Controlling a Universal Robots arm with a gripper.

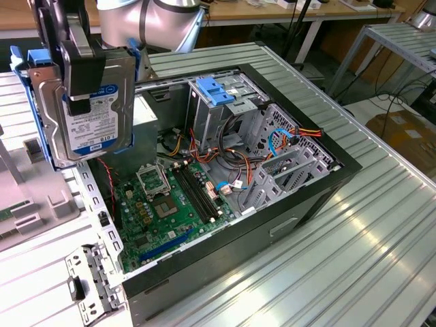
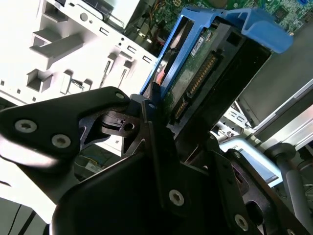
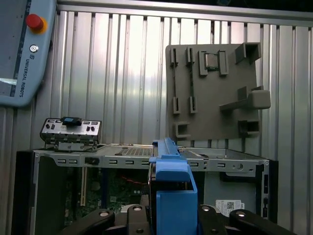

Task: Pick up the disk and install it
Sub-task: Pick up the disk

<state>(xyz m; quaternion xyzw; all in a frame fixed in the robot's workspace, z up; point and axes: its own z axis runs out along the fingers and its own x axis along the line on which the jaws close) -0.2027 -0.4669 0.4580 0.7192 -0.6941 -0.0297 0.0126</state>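
Behind the ribbed table (image 1: pixel 354 238) (metal) stand wooden benches (image 1: pixel 259 12).

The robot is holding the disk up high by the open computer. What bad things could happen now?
1. The pincer holds the disk in the air by its top end. If the grip slips, the disk could drop onto the motherboard and break something.
2. Loose cables lie beside the drive cage. The disk might snag on them going in.
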